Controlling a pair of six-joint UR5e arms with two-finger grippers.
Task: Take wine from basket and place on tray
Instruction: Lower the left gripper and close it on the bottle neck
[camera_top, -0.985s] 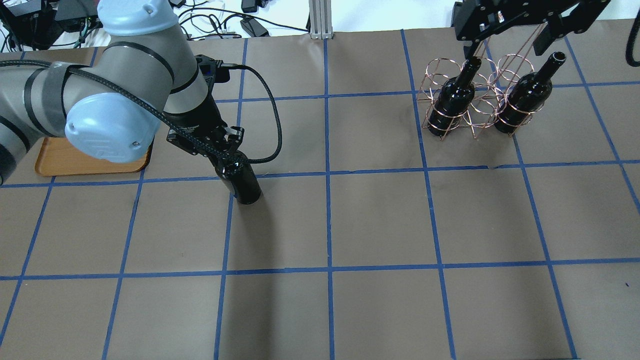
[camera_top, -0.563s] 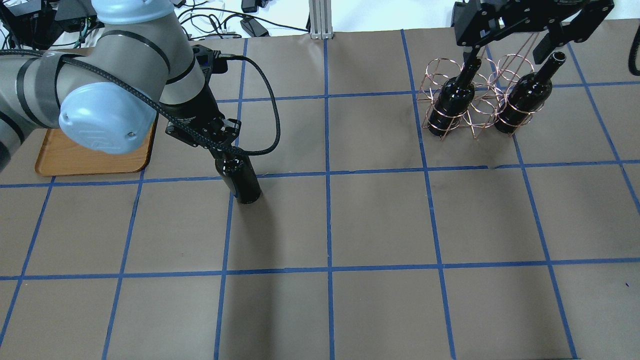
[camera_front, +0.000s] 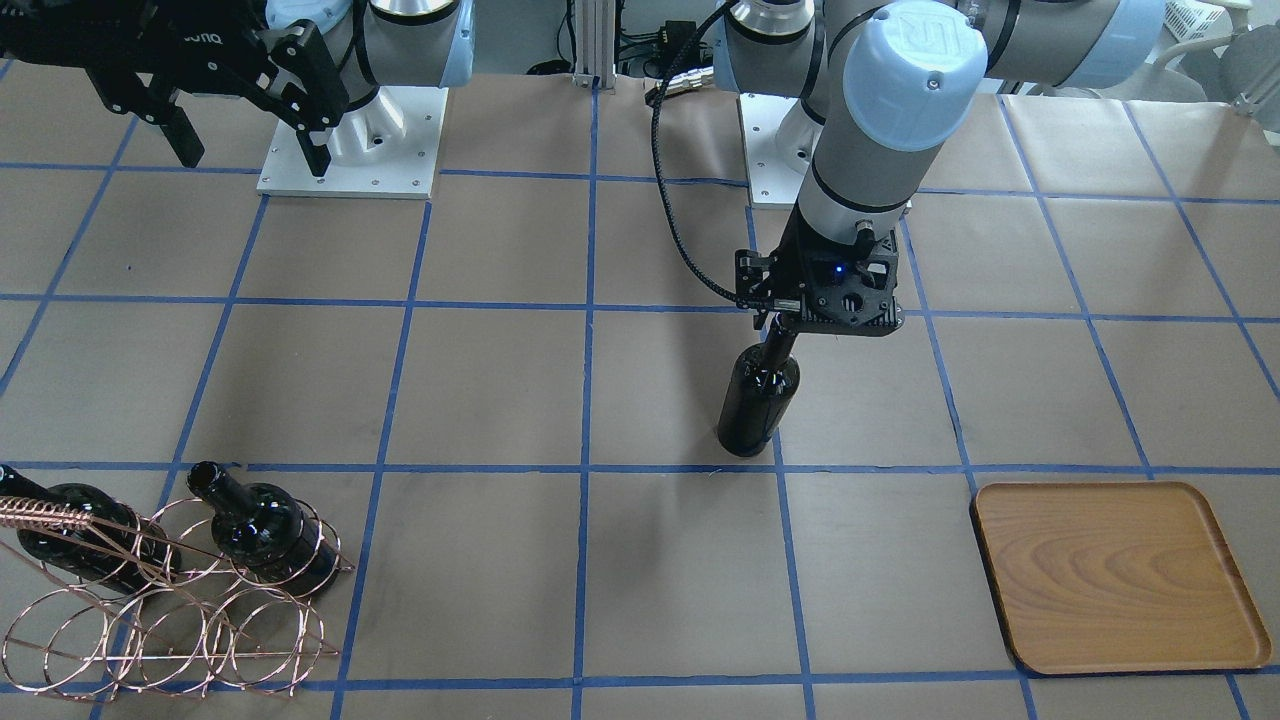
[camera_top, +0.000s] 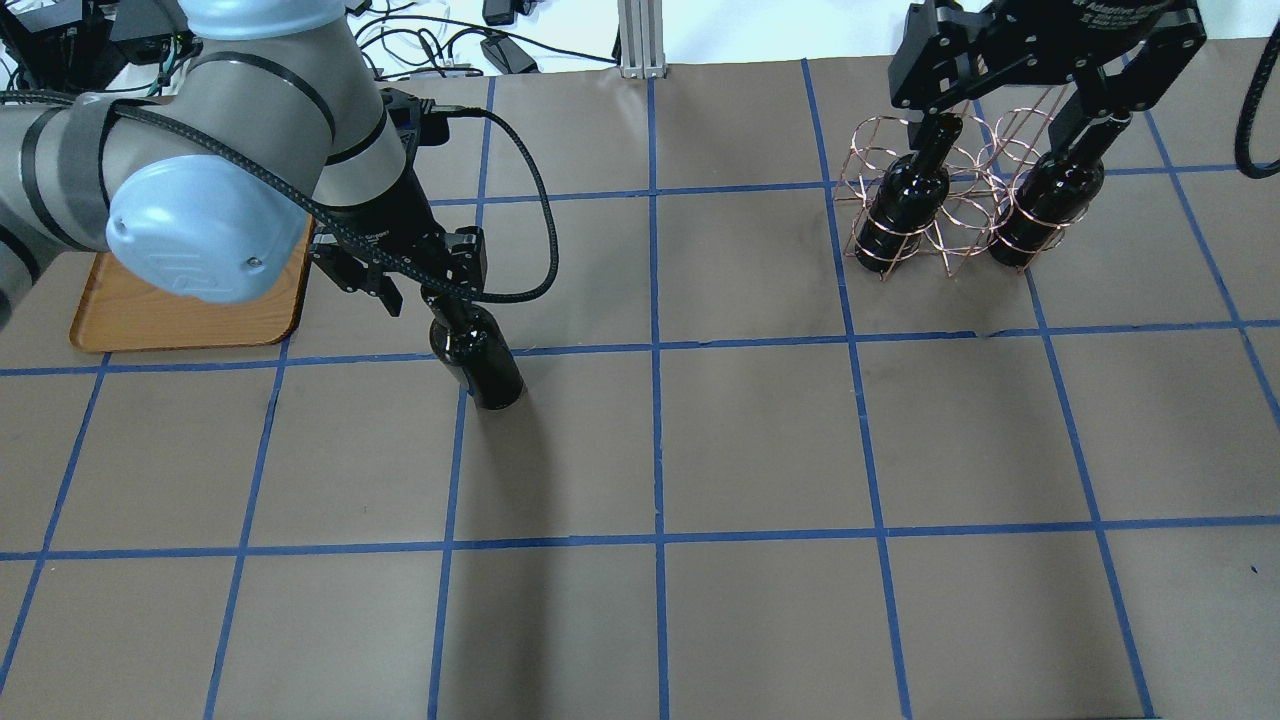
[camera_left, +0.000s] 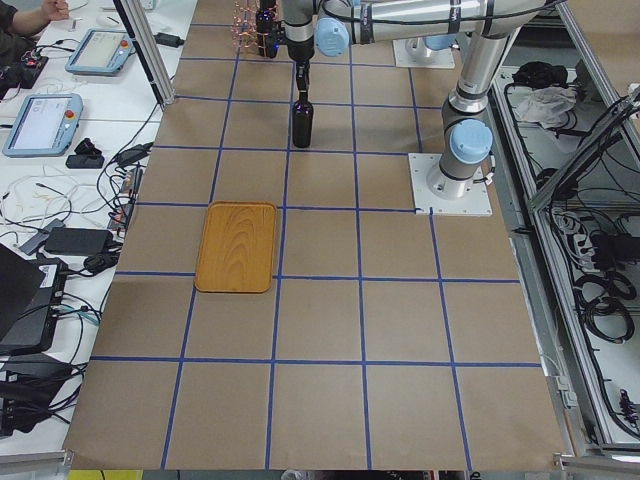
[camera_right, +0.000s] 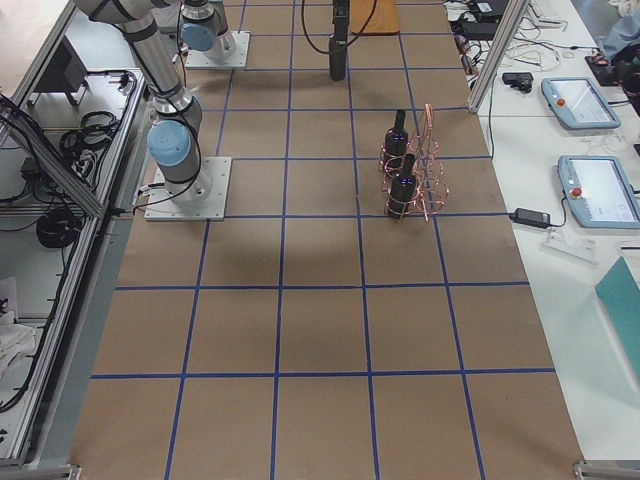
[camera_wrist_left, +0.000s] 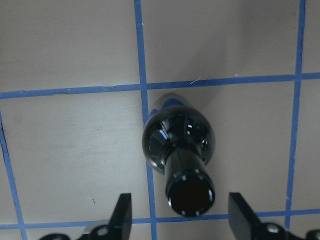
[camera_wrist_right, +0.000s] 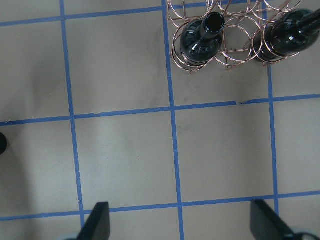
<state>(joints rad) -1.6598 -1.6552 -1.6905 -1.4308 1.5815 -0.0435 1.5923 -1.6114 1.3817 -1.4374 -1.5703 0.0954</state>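
One black wine bottle (camera_top: 482, 362) stands upright on the table right of the wooden tray (camera_top: 180, 315), also seen in the front view (camera_front: 758, 400). My left gripper (camera_top: 432, 285) is open, its fingers (camera_wrist_left: 122, 215) on either side of the bottle's neck without touching it. The copper wire basket (camera_top: 960, 200) at the far right holds two more bottles (camera_top: 900, 205) (camera_top: 1050, 200). My right gripper (camera_top: 1005, 110) hangs open and empty high above bare table.
The tray (camera_front: 1115, 575) lies bare in the front view, a grid square from the standing bottle. Blue tape lines cross the brown table (camera_top: 760, 440). Cables and an aluminium post (camera_top: 640, 40) sit at the far edge.
My left gripper was shut on the standing bottle's neck and has opened. My right gripper has shifted slightly over bare table.
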